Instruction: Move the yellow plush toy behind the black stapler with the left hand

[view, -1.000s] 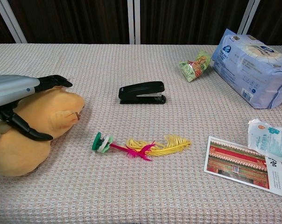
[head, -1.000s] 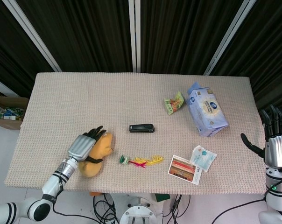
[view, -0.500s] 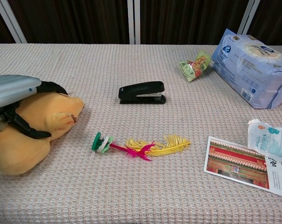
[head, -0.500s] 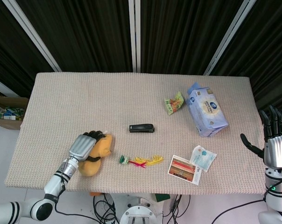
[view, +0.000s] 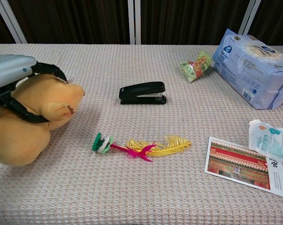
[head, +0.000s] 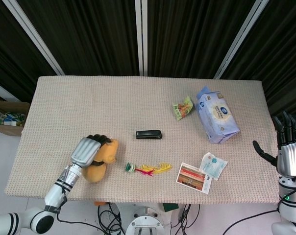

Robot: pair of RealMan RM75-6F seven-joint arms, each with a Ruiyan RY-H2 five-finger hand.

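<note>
- One yellow plush toy (view: 31, 119) is seen at the front left of the woven beige table (head: 89, 98): soft, rounded, mustard-yellow fabric, with a small dark mark on the side facing the stapler.
- The toy is gripped by the silver-backed left hand (head: 86, 150), whose black fingers (view: 50, 69) are curled over its top; a black thumb is wrapped across its front in the chest view.
- Whether the toy's underside rests on the table cannot be told.
- One black stapler (head: 148, 134) lies flat near the table's middle, right of the toy and well apart from it.
- The right hand (head: 286, 147) is held off the table's right edge, fingers apart and upright, holding nothing.
- Also counted:
  - one green-based shuttlecock with yellow and pink feathers (view: 140, 145)
  - one blue wet-wipe pack (head: 216, 114)
  - one green snack packet (head: 182, 108)
  - one red-and-gold postcard (view: 246, 165)
  - one small pale blue sachet (view: 271, 140).
- Print on the pack and sachet is too small to be read.
</note>
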